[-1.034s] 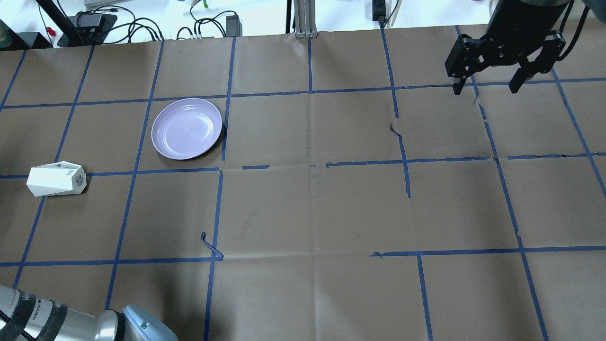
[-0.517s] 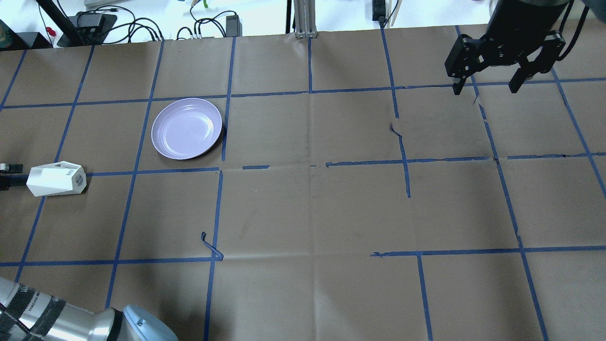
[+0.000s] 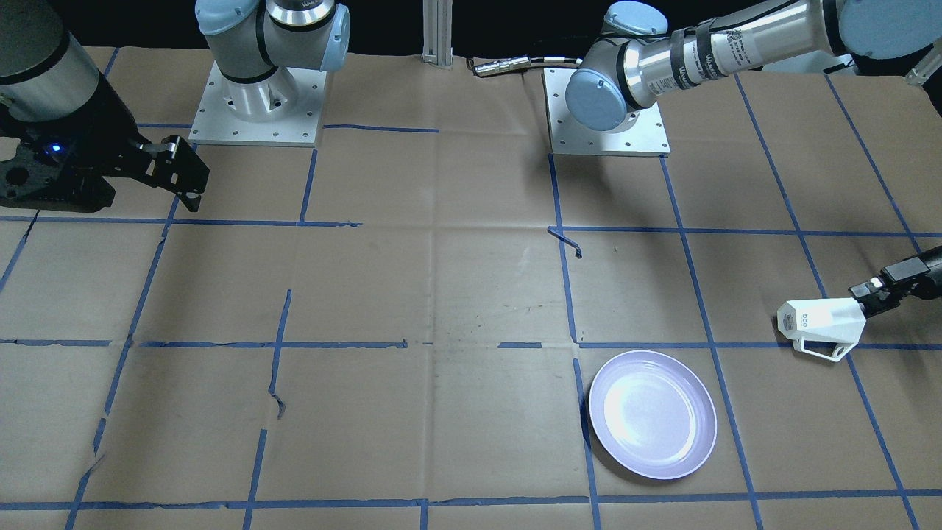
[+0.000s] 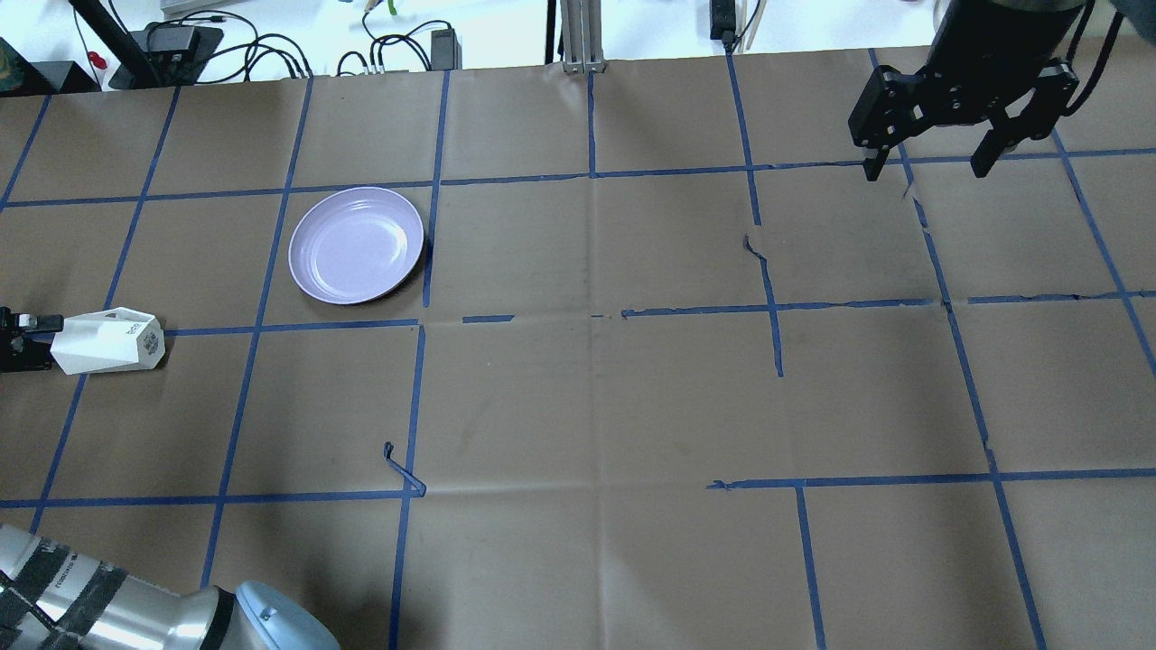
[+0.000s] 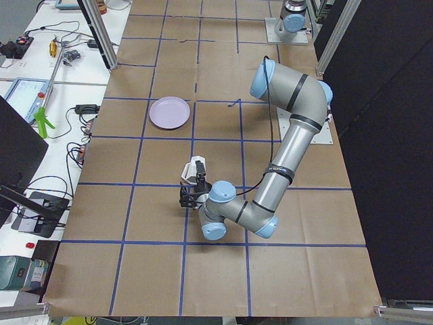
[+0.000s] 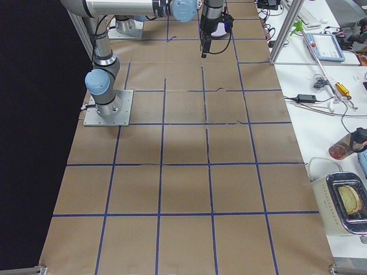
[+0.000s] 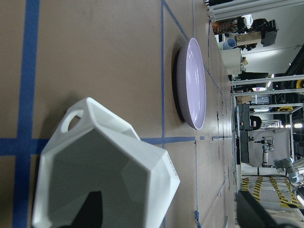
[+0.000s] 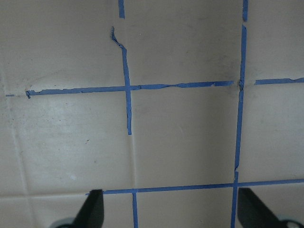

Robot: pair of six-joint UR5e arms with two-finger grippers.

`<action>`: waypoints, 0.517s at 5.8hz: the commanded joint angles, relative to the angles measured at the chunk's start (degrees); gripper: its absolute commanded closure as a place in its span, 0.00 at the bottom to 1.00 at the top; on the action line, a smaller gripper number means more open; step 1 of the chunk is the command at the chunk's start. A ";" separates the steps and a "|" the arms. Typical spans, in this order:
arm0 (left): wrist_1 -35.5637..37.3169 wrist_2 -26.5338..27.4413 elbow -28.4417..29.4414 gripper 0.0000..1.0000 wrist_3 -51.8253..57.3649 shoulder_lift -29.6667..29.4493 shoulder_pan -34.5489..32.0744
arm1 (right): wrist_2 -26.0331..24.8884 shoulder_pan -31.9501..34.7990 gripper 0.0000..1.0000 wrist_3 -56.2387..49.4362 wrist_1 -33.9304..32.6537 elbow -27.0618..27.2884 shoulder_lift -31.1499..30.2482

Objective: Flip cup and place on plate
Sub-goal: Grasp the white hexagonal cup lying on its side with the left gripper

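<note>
The white faceted cup lies on its side near the table's left edge, mouth toward the edge and handle on the far side. It also shows in the front view and fills the lower left of the left wrist view. My left gripper is open at the cup's mouth. In the left wrist view one fingertip sits inside the mouth and the other outside the wall. The lavender plate lies empty, to the cup's right and farther from the robot. My right gripper hangs open and empty above the table's far right.
Brown paper with a blue tape grid covers the table. A loose curl of tape sticks up in front of the plate. Cables and power bricks lie beyond the far edge.
My left gripper has come in from the left edge and reached the cup's mouth. The cup, the plate and the right arm have not moved.
</note>
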 commanded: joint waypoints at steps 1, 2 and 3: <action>3.01 -1.19 0.07 0.26 0.28 -0.27 -0.06 | 0.00 0.00 0.00 0.00 0.00 0.00 0.00; 3.04 -1.28 0.07 0.79 0.20 -0.35 -0.06 | 0.00 0.00 0.00 0.00 0.00 0.00 0.00; 3.04 -2.42 0.07 1.00 0.19 -0.27 0.02 | 0.00 0.00 0.00 0.00 0.00 0.00 0.00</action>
